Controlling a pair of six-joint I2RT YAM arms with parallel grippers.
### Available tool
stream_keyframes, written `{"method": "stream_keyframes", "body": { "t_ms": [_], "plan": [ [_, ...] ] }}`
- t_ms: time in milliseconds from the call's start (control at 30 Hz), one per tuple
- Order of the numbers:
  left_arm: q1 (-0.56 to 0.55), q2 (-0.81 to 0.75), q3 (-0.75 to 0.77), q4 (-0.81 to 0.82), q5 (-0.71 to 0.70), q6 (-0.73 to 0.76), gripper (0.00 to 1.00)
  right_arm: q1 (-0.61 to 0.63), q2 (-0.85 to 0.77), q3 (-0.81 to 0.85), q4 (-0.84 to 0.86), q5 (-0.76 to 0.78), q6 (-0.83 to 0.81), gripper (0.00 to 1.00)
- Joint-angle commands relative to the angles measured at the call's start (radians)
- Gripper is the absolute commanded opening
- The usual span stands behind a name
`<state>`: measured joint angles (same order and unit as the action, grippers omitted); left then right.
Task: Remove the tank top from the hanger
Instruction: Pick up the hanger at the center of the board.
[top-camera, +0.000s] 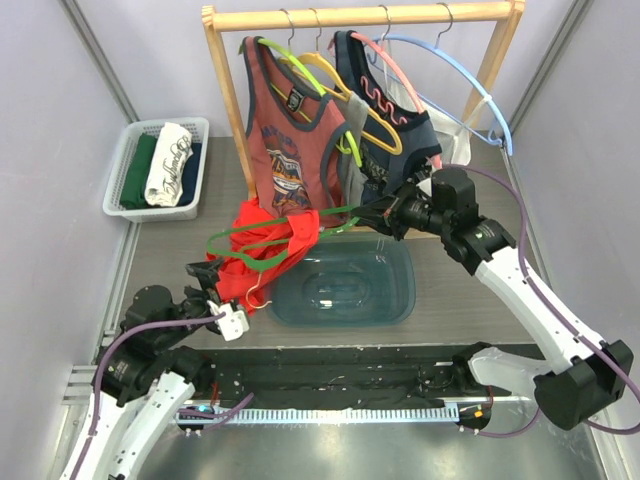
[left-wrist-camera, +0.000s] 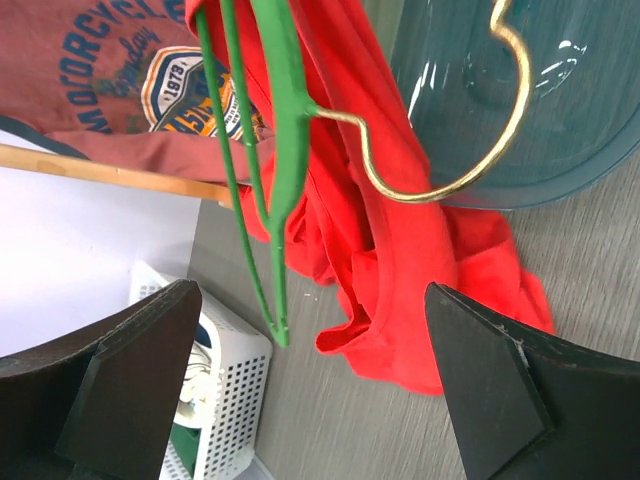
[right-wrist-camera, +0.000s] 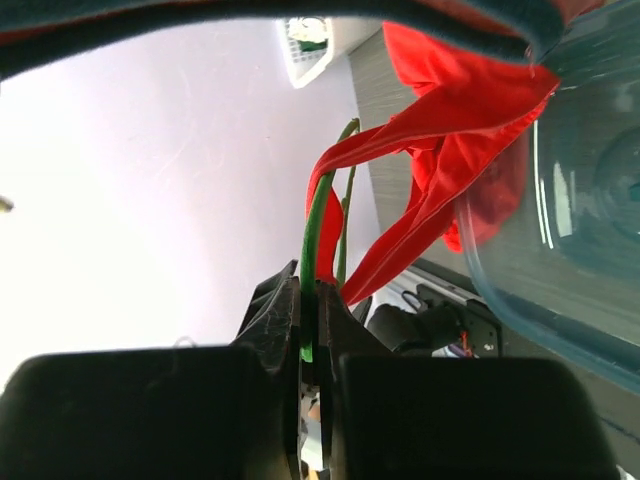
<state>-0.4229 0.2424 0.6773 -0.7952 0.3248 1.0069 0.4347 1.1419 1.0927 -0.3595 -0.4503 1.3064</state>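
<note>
The left gripper (left-wrist-camera: 312, 298) gaped wide and empty before the red tank top (left-wrist-camera: 400, 260), while the right gripper (right-wrist-camera: 310, 305) clamped tight on the green hanger (right-wrist-camera: 318, 225) it hung from

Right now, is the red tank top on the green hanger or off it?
On: a strap of the red tank top wraps the green hanger.
</note>
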Motion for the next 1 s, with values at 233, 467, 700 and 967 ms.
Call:
{"method": "stream_keyframes", "body": {
  "t_ms": [233, 467, 700, 967],
  "plan": [
    [0.003, 0.025, 0.013, 0.242, -0.012, 0.016, 1.00, -0.017, -0.117, -0.077, 0.096, -0.067, 0.111, 0.01],
    [0.003, -0.129, -0.134, 0.174, 0.063, 0.245, 1.00, -0.019, -0.130, -0.067, 0.097, -0.079, 0.116, 0.01],
    [0.003, -0.117, -0.168, 0.304, 0.056, 0.223, 1.00, -0.021, -0.154, -0.071, 0.103, -0.103, 0.136, 0.01],
    [0.004, -0.009, -0.225, 0.582, 0.088, 0.159, 1.00, -0.021, -0.202, -0.105, 0.131, -0.105, 0.185, 0.01]
  ]
}}
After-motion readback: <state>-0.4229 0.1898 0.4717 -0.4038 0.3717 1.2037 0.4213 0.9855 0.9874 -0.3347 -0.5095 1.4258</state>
